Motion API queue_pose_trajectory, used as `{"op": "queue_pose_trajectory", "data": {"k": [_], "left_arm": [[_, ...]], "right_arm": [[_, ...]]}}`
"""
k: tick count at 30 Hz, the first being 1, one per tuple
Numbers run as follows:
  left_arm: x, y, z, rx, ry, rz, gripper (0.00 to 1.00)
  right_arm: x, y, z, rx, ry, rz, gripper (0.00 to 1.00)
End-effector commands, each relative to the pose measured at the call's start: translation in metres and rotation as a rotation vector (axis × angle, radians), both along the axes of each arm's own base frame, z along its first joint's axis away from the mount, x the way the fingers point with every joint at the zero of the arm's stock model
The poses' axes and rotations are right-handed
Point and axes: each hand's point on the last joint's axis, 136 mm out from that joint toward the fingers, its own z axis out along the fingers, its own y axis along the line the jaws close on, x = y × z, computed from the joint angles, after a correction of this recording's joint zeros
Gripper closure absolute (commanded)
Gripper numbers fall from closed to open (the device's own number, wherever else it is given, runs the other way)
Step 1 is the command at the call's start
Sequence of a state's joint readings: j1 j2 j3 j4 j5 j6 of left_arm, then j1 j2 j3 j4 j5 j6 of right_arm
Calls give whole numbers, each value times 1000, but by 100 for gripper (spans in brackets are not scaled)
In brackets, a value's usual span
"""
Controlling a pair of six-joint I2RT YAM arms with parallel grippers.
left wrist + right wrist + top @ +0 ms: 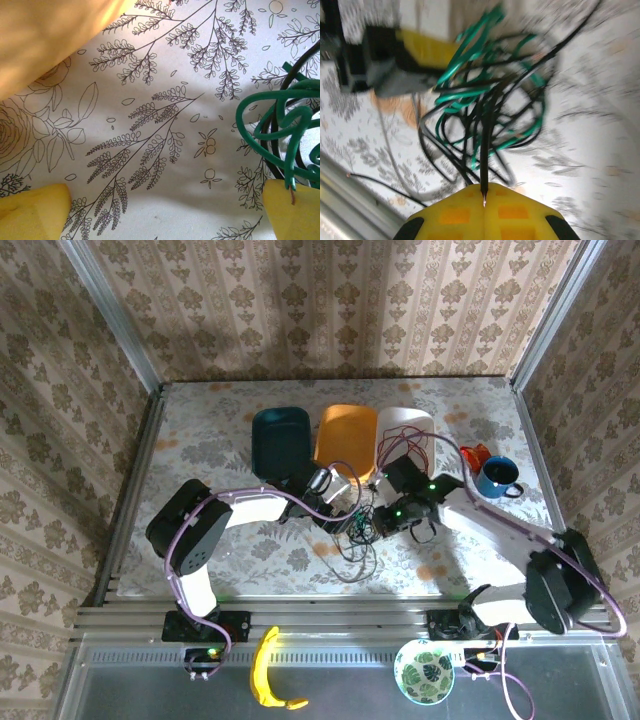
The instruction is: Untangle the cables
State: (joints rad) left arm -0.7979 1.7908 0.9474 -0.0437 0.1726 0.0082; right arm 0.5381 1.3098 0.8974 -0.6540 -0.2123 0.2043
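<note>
Right gripper: jaws clamped tight on one black cable.
Black cable runs forward into looped green cables just ahead; left gripper beside those loops, jaws spread wide.

The left gripper stands wide open, its yellow fingers showing only as blunt tips in the two bottom corners. Between them lies bare cloth, white with a line print of branches, leaves and flowers. A green cable coils in loops at the right edge, one strand ending on the right finger. A black cable curves through the green loops. An orange tray fills the top left corner.
</note>
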Motion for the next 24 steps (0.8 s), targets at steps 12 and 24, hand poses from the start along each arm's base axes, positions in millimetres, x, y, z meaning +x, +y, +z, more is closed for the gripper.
{"op": "queue_pose_trajectory", "data": {"k": [12,24], "left_arm": [[-16,2,-23,44,80,-55,0],[-15,-1,-24,33,71,-66,0]], "right_arm": [[69,-97,133,55,-473,-464,100],[79,-123,160,33,-532,-546,100]]}}
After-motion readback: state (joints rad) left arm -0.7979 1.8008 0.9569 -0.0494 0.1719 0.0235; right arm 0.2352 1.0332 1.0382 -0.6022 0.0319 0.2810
